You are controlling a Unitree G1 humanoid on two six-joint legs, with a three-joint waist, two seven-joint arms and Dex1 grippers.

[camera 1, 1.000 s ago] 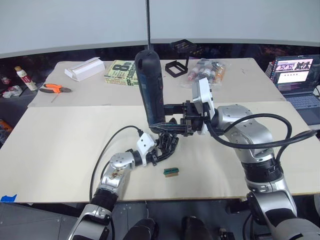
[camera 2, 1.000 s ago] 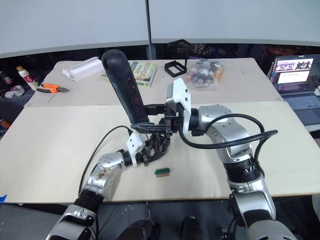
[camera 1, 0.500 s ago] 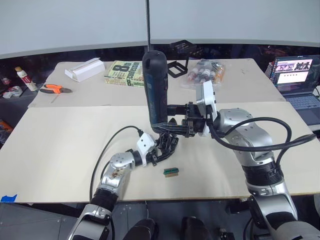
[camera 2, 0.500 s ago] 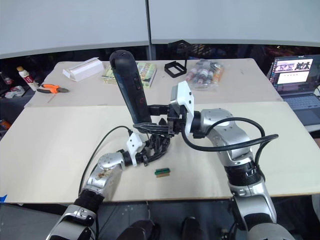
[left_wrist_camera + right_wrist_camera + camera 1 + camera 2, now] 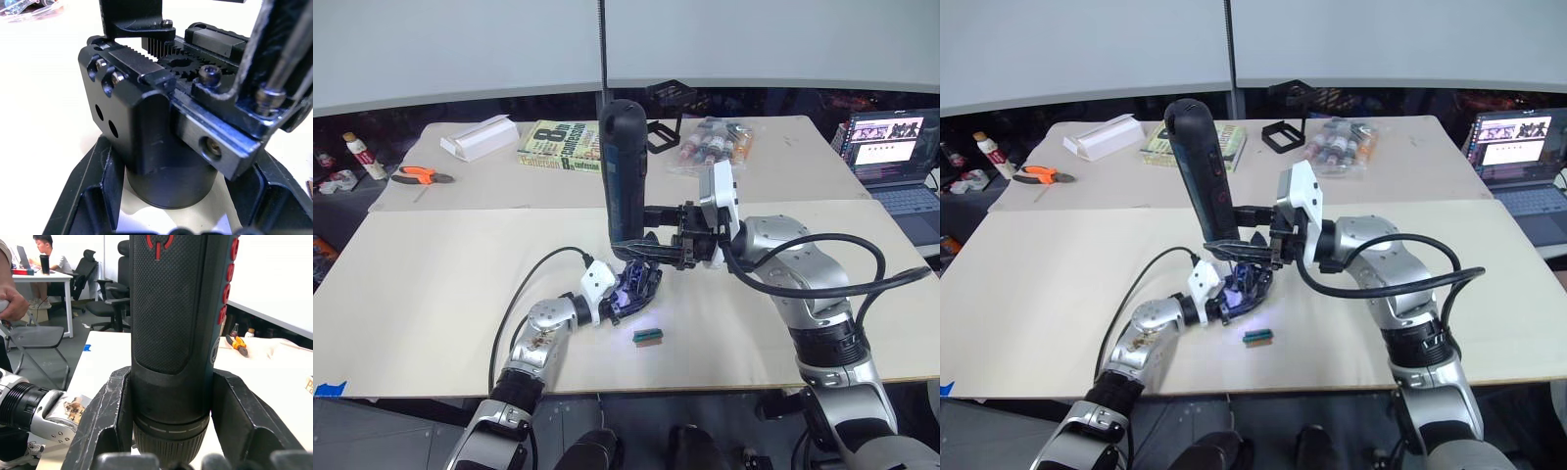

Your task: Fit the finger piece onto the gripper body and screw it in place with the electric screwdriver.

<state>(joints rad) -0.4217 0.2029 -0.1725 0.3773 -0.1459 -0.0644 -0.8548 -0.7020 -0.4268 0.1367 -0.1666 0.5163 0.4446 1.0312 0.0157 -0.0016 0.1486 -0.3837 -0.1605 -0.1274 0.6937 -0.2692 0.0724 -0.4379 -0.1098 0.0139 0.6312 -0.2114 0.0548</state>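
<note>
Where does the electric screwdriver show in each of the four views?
Left eye view: electric screwdriver upright at centre, held by the right gripper.
Right eye view: centre-left, leaning left.
Left wrist view: I cannot make it out for certain.
Right wrist view: the body is close up at centre.
Shared landmark: orange pliers.

One screwdriver, one gripper body, one green block, one book, one white box, one pair of pliers and one laptop are counted.
</note>
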